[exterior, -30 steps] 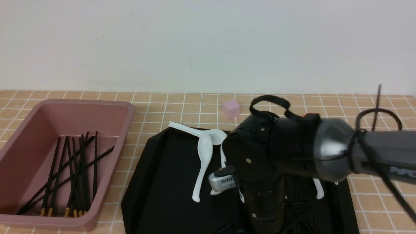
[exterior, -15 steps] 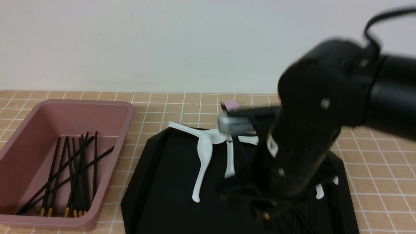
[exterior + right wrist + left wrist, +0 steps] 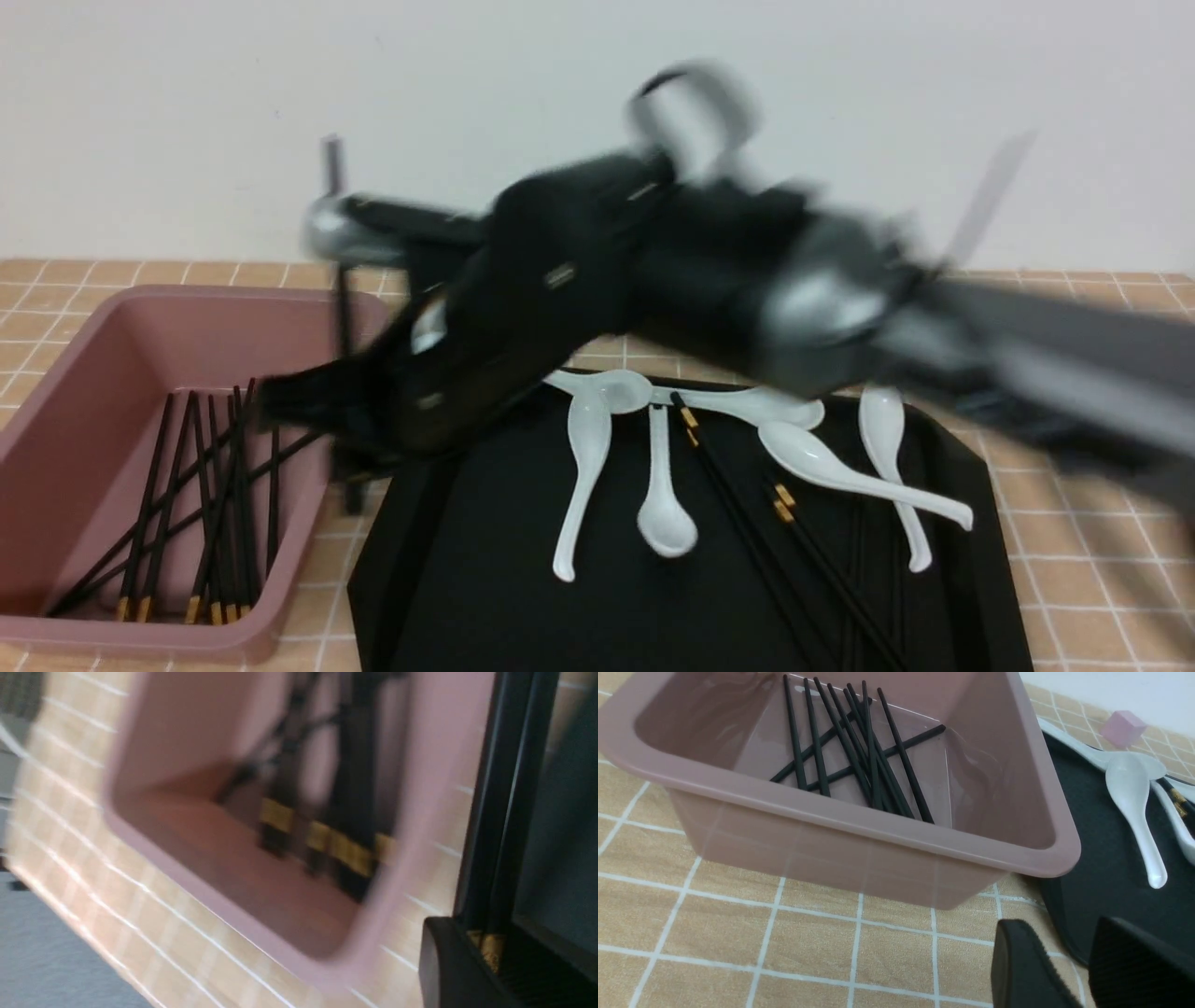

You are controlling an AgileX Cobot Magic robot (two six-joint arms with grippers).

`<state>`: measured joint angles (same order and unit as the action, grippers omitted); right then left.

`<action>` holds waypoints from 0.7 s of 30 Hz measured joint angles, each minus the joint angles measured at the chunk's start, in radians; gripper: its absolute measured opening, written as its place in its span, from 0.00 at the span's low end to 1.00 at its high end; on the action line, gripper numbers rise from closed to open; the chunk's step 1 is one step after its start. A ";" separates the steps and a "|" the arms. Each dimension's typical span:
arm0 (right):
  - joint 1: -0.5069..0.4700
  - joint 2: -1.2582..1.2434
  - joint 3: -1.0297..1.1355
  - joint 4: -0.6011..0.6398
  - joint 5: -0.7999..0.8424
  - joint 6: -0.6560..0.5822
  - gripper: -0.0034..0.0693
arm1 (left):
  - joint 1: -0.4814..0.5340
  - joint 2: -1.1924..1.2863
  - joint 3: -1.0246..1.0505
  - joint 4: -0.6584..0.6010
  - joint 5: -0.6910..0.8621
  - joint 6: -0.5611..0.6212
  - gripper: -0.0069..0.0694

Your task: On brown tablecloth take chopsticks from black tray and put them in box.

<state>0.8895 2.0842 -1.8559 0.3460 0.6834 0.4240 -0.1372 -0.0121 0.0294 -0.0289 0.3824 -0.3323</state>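
we log: right tool (image 3: 488, 956) clamped on chopsticks (image 3: 500, 812) at the box (image 3: 233, 297) rim (view blurred) | left tool (image 3: 1059, 926) slightly parted, empty, near the box | other chopsticks (image 3: 747, 523) lie on the tray (image 3: 467, 560)

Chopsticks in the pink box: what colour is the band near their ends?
Gold, on otherwise black chopsticks. It shows best in the front view.

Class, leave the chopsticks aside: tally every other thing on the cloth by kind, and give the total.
spoons: 6
tray: 1
box: 1
cubes: 2
Total: 10
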 joint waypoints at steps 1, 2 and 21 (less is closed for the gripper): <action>0.008 0.042 -0.032 0.031 -0.025 -0.023 0.26 | 0.000 0.000 0.000 0.000 -0.001 0.000 0.40; 0.011 0.074 -0.052 0.054 -0.038 -0.040 0.26 | 0.000 0.000 0.000 0.000 -0.001 0.000 0.40; 0.056 0.305 -0.284 0.146 -0.066 -0.198 0.53 | 0.000 0.000 0.000 0.000 0.000 0.000 0.40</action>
<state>0.9454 2.3896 -2.1395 0.4919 0.6177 0.2258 -0.1372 -0.0121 0.0294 -0.0289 0.3821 -0.3323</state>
